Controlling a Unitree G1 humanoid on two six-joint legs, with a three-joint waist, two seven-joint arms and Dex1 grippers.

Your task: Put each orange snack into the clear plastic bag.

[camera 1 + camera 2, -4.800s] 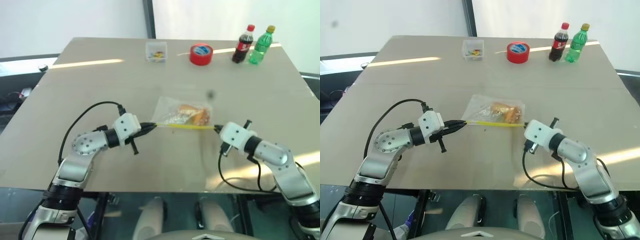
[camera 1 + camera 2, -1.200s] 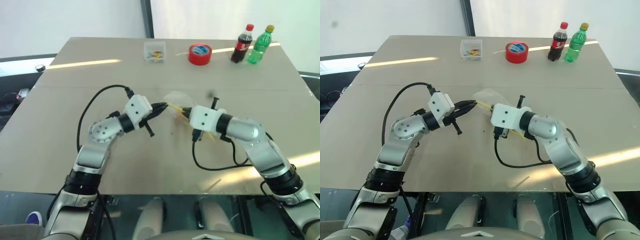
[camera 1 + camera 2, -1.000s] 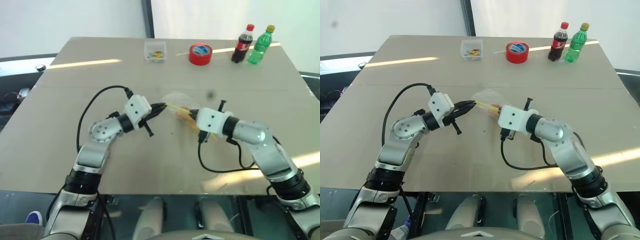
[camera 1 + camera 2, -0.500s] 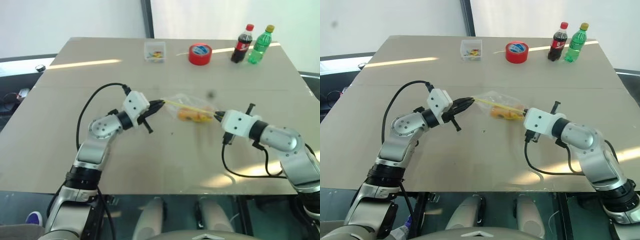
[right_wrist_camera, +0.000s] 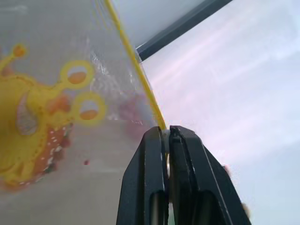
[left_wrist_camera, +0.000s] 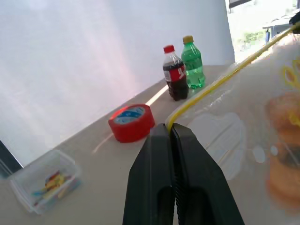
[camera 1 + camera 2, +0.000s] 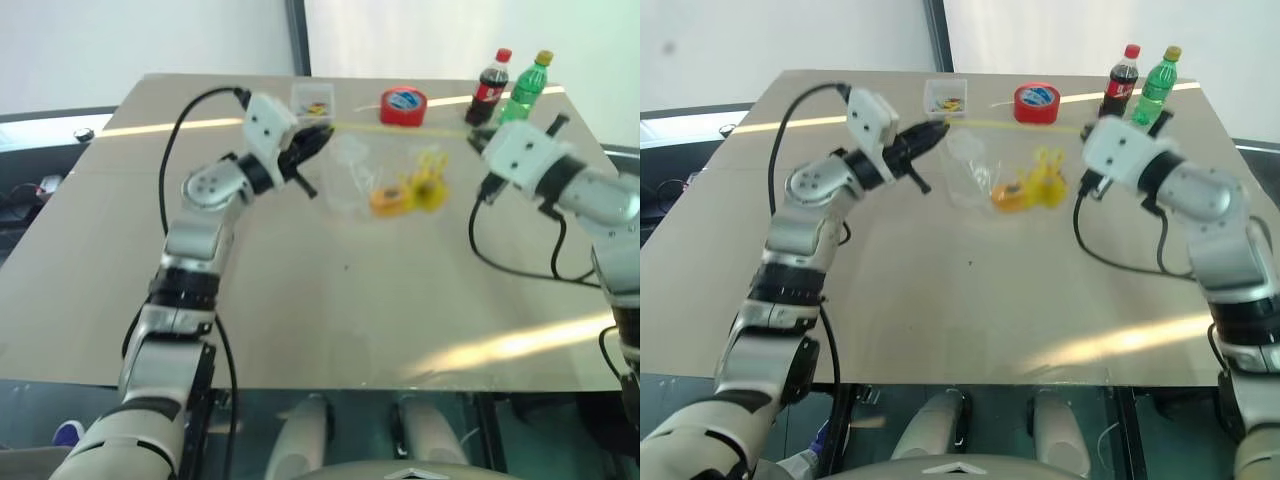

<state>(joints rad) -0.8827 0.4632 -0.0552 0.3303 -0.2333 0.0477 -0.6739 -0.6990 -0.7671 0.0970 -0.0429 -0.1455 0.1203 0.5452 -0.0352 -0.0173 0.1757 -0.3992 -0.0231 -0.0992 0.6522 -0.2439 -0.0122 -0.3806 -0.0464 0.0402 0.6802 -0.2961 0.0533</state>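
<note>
Both arms have risen, lifting the clear plastic bag (image 7: 385,170) off the surface (image 7: 300,300). Left hand (image 6: 169,129) and right hand (image 5: 165,132) each pinch an end of its yellow seal strip. Thin, limp film sags under the orange snacks (image 7: 1012,196); the stiffer strip probably grips best.

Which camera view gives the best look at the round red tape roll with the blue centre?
The left wrist view: the round red tape roll sits close and unobstructed. Both eye views show it small at the table's far edge. The right wrist view faces the clear plastic bag.
</note>
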